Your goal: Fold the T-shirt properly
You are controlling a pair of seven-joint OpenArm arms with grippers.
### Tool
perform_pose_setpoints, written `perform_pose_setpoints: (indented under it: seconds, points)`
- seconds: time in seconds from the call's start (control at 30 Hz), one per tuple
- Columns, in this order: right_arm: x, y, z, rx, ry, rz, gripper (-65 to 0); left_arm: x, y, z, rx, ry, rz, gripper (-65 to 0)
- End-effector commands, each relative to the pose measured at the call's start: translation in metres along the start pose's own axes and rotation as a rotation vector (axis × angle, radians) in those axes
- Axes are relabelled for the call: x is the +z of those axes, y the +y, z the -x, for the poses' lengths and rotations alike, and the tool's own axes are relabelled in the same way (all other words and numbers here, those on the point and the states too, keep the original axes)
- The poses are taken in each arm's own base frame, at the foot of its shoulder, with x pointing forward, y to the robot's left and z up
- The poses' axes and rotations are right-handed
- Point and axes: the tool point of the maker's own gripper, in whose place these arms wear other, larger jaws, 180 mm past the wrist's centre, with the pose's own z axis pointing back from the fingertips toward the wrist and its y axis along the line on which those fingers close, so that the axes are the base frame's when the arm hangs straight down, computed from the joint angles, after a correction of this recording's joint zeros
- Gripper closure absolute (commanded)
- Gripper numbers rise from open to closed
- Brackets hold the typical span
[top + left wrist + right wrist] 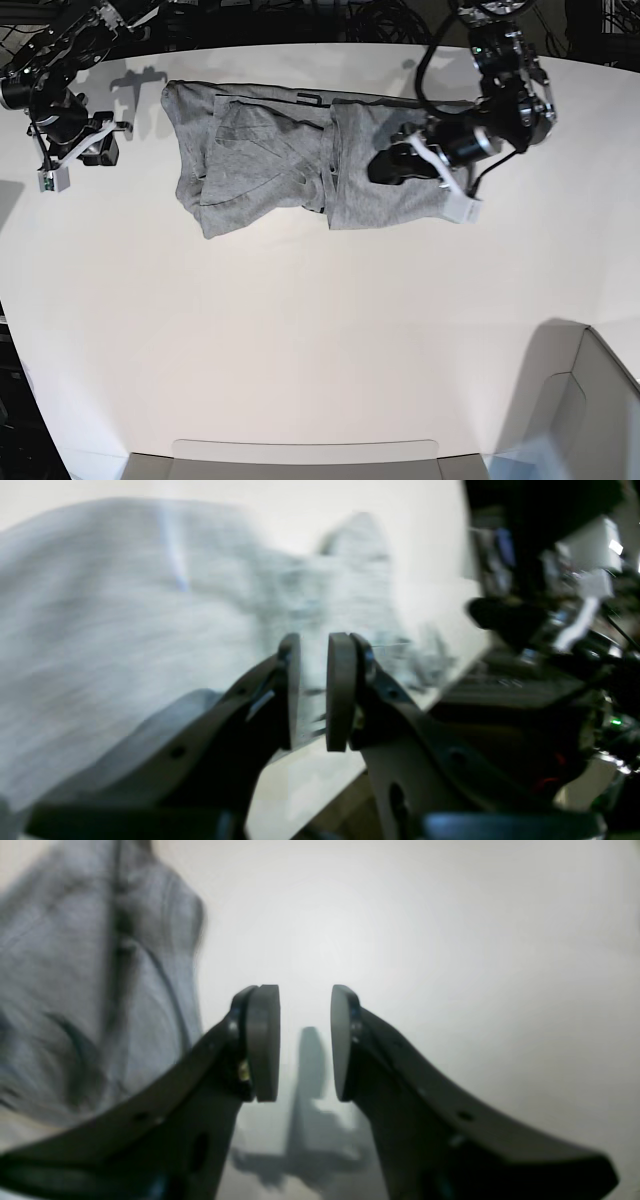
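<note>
— Jaws on both arms stand parted with nothing between them, right?

— Yes. The left gripper [313, 692] has a narrow gap between its pads and no cloth in it; the right gripper [304, 1042] is released too, its gap showing only bare white counter [450, 965] and its own shadow.

— Where is the T-shirt [300, 160]?

— Lying on the counter near the far edge, heather-grey, bunched and partly folded over itself, with creases running through the middle. No lettering can be made out.

— And the arms, relative to the T-shirt?

— In the base view the left gripper [455, 190] hangs over the T-shirt's right-hand end, at its near corner. The right gripper [70, 160] sits off the T-shirt's left-hand end, clear of the cloth, above bare counter.

— Is the left one touching fabric?

— Cannot tell; the left wrist view is blurred, showing grey cloth [125, 630] just beyond the pads.
</note>
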Motion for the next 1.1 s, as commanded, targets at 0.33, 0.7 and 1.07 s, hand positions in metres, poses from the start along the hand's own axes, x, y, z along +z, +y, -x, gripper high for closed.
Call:
perform_pose_setpoints:
  seconds: [0.33,0.7,1.07]
  points:
    - [-0.05,0.013,0.043,-0.125,0.143,-0.233,-18.0,0.003,-0.002,0.011,0.016,0.013,0.01,-9.4]
    - [-0.08,0.094,0.079,-0.081,0.279,-0.431,-18.0,0.006,0.003,0.012,0.007,0.021,-0.005,-9.4]
    - [-0.089,0.151,0.103,0.024,0.386,-0.51,-17.4,0.008,0.005,0.019,0.023,0.033,-0.013,-9.4]
